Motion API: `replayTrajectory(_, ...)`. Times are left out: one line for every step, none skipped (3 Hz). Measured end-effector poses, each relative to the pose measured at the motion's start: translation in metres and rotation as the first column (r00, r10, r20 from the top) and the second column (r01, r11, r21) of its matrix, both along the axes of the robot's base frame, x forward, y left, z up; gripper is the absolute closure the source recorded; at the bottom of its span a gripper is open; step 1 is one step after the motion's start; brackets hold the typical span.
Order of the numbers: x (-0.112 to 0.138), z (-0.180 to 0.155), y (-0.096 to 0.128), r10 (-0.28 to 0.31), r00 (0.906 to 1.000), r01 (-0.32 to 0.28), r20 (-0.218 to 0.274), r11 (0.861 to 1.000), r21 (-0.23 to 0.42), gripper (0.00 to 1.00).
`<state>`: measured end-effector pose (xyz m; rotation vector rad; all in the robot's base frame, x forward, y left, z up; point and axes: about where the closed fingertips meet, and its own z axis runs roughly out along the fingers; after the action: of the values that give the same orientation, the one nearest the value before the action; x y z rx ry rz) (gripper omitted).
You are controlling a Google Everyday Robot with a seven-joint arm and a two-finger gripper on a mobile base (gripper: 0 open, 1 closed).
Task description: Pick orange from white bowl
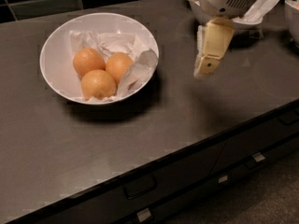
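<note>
The white bowl [55, 76], lined with crumpled white paper, stands on the dark counter at the left. Three oranges lie in it: one at the back left [88, 61], one at the back right [119, 66] and one in front [98, 84]. My gripper [203, 71] hangs from the white arm head at the top right. It points down, above the counter, well to the right of the bowl and clear of it. It holds nothing that I can see.
A second white bowl [205, 14] with paper stands at the back right, partly behind the arm. Another bowl's rim [292, 17] shows at the far right edge. The counter's front edge [187, 155] runs diagonally, with drawers and handles below. A dark tiled wall is behind.
</note>
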<state>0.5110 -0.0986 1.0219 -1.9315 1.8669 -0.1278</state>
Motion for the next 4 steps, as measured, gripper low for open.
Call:
replayTrajectory(0.051, -0.009, 0.028, 0.080, 0.9965, -0.079, -0.025, 0.997, 0.021, 0.00)
replayTrajectory(0.107, -0.024, 0.069, 0.168, 0.9849, -0.165, -0.042, 0.984, 0.068, 0.00)
replayTrajectory(0.108, -0.024, 0.070, 0.168, 0.9849, -0.165, -0.040, 0.984, 0.069, 0.00)
replayTrajectory(0.113, -0.019, 0.087, 0.201, 0.9788, -0.199, -0.037, 0.978, 0.061, 0.00)
